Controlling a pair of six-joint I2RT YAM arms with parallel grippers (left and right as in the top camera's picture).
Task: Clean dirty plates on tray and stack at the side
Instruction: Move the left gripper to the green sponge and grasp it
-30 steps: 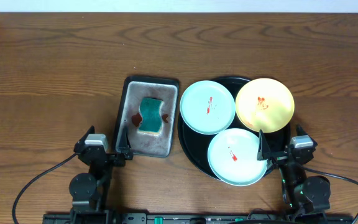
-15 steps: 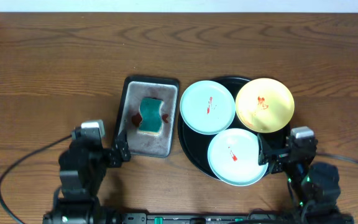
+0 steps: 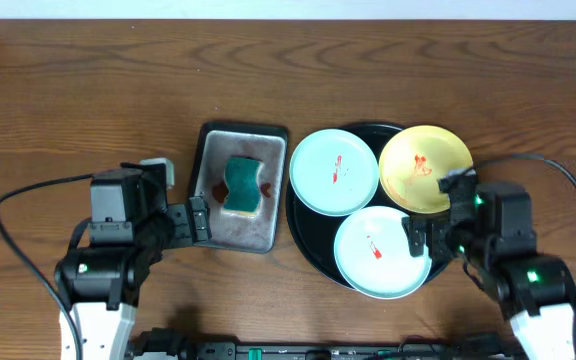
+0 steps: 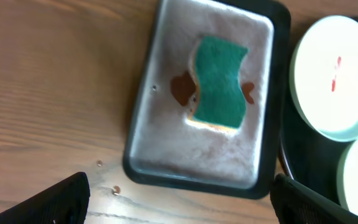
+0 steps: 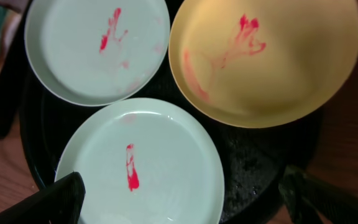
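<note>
**Ana:** How did the left tool stand?

**Ben:** The left tool [image 3: 199,219] had its fingers wide apart, with nothing between them. It hung at the near left side of the grey tray [image 3: 258,232], close by the rim.

**Ana:** What lay in that tray?

**Ben:** A green sponge [image 3: 244,185] lay flat in the middle, with a brown-red stain [image 4: 180,89] on either side of it.

**Ana:** And the right tool?

**Ben:** The right tool [image 3: 414,240] was spread just as wide and was empty too. It hovered over the near right part of the black tray [image 3: 301,232], at the right edge of the near mint plate [image 3: 382,252].

**Ana:** So where were the plates?

**Ben:** All three lay on the black tray, and none was stacked at the side. The near mint plate sat at the front with a short red streak in its middle. The far mint plate [image 3: 334,172] sat behind it to the left. Its edge reached past the tray's rim toward the grey tray, and it carried a red smear as well. The yellow plate [image 3: 426,168] sat at the back right, overhanging the rim there, with a red smear and a fainter streak. The three were crowded close, and I could not tell whether their rims touched.

**Ana:** What was underneath?

**Ben:** Both trays stood side by side on the brown wooden counter [image 3: 88,90].
</note>
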